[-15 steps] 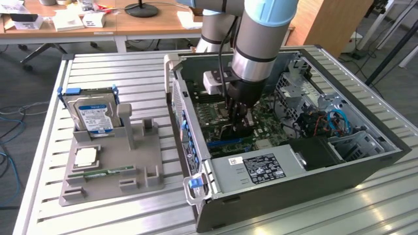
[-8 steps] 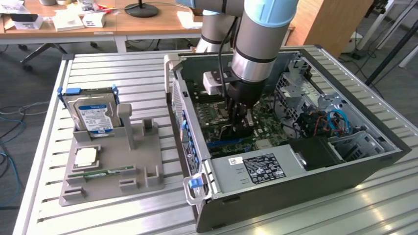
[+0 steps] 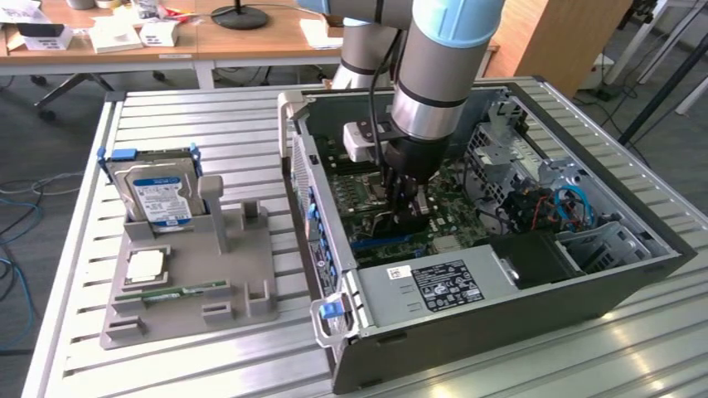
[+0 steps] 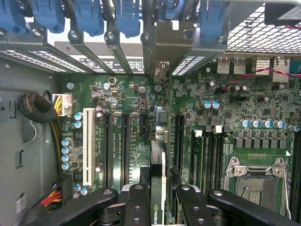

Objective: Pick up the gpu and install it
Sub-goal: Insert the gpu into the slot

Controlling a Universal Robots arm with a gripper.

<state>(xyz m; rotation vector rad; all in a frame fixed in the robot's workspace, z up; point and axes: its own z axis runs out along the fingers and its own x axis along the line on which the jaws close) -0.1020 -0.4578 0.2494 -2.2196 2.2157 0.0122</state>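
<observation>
My gripper [image 3: 405, 207] reaches down into the open computer case [image 3: 619, 282], over the green motherboard [image 4: 117, 94]. It is shut on the gpu [image 4: 159, 162], a thin dark card seen edge-on between the two black fingers [image 4: 138, 200]. The card's silver bracket [image 4: 162, 70] points at the rear slot openings with blue latches [image 4: 127, 19]. The card stands upright in line with the black expansion slots [image 4: 125, 141]; whether it is pressed into one I cannot tell. In the exterior view the gpu [image 3: 393, 222] shows as a dark plate under the gripper.
A grey holder [image 3: 188, 282] stands at the exterior view's left of the case, carrying a hard drive [image 3: 161, 195], a processor [image 3: 147, 265] and a RAM stick [image 3: 172, 292]. The power supply [image 3: 443, 286], drive cage [image 3: 520, 157] and cable bundle [image 4: 35, 106] crowd the case.
</observation>
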